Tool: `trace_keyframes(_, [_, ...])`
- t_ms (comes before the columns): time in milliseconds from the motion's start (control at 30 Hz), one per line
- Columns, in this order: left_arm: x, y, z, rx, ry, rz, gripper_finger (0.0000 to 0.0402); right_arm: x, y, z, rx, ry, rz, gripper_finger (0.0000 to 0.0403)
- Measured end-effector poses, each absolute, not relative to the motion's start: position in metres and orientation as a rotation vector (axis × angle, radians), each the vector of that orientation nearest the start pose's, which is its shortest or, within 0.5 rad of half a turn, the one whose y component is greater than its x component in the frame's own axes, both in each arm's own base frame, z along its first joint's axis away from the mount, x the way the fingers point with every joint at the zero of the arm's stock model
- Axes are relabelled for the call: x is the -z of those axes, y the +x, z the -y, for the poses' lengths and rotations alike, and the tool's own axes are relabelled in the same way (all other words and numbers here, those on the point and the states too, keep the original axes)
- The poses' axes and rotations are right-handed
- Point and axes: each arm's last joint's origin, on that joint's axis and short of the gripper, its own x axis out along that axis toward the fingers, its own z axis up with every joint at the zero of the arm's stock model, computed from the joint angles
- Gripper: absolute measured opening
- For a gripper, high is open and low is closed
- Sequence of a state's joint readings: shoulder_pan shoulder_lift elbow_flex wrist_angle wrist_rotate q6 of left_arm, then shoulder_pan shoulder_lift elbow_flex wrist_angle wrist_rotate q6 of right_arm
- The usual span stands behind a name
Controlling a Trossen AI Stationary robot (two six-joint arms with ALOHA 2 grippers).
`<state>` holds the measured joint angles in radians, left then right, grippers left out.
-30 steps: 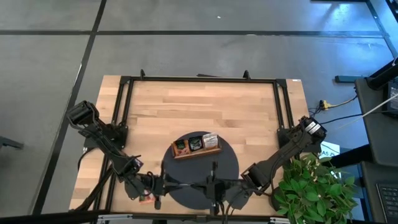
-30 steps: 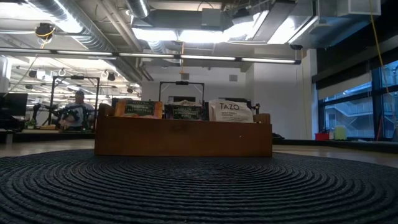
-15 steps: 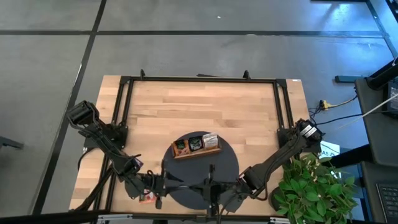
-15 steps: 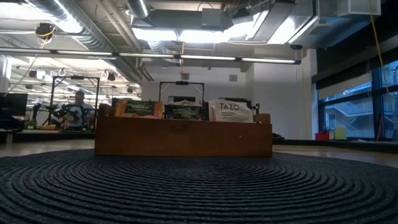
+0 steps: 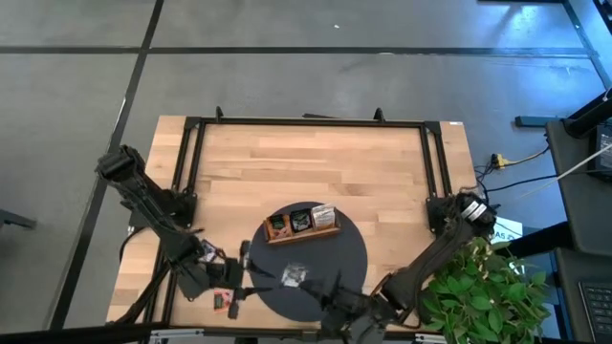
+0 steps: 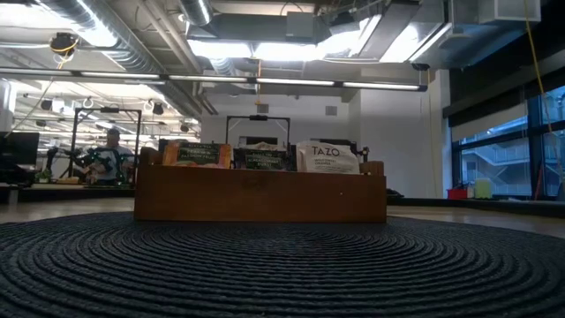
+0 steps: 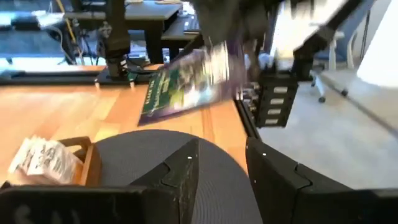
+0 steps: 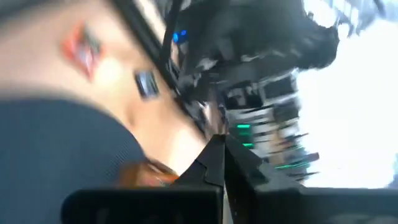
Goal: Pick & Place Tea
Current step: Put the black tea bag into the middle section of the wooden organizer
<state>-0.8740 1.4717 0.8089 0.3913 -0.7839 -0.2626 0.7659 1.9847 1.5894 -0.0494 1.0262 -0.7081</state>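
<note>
1. Left gripper (image 7: 222,158): over the left rim of the round dark mat (image 5: 337,254), facing across it. Fingers apart, nothing between them.
2. Red tea sachet (image 5: 223,302): flat on the wooden tabletop (image 5: 316,158), just off the mat's left edge, below the left gripper.
3. Round dark mat: ribbed weave, on the near half of the tabletop, carrying item 5.
4. Loose tea sachet (image 5: 294,275): pale from above, over the near-left part of the mat. In the left wrist view it is green and purple (image 7: 183,82), tilted, above the mat's surface. A blurred dark shape meets its upper edge; whether that shape grips it cannot be told.
5. Wooden tray (image 5: 302,235): three compartments, on the far part of the mat, slightly askew. Tea sachets stand upright in each; dark ones (image 6: 196,155) left and middle, a white one marked TAZO (image 6: 327,157) on the right.
6. Right gripper (image 8: 219,148): over the mat's near edge, right of the loose sachet. Fingers drawn together; nothing can be made out between them, the view being blurred.
7. Potted plant (image 5: 478,287): green leaves, beyond the mat's right side, at the table's near right corner.
</note>
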Motion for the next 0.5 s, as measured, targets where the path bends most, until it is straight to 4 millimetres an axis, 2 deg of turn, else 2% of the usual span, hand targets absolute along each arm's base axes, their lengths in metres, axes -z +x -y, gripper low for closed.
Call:
trace_keyframes(133, [-0.259, 0.211, 0.210, 0.099, -0.222, -0.186, 0.0128, -0.246, 0.348, -0.299, 0.111, -1.482, -0.459, 0.0006])
trace_keyframes(200, [-0.265, 0.214, 0.203, 0.138, -0.304, -0.194, 0.0128, -0.235, 0.351, -0.301, 0.136, -1.639, -0.508, 0.0006])
trace_keyframes(300, [-0.266, 0.221, 0.195, 0.200, -0.409, -0.235, 0.0128, -0.225, 0.357, -0.301, 0.255, -1.744, -0.581, 0.0006])
trace_keyframes(500, [-0.259, 0.235, 0.178, 0.220, -0.612, -0.366, 0.0128, -0.216, 0.356, -0.305, 0.258, -1.780, -0.599, 0.0006])
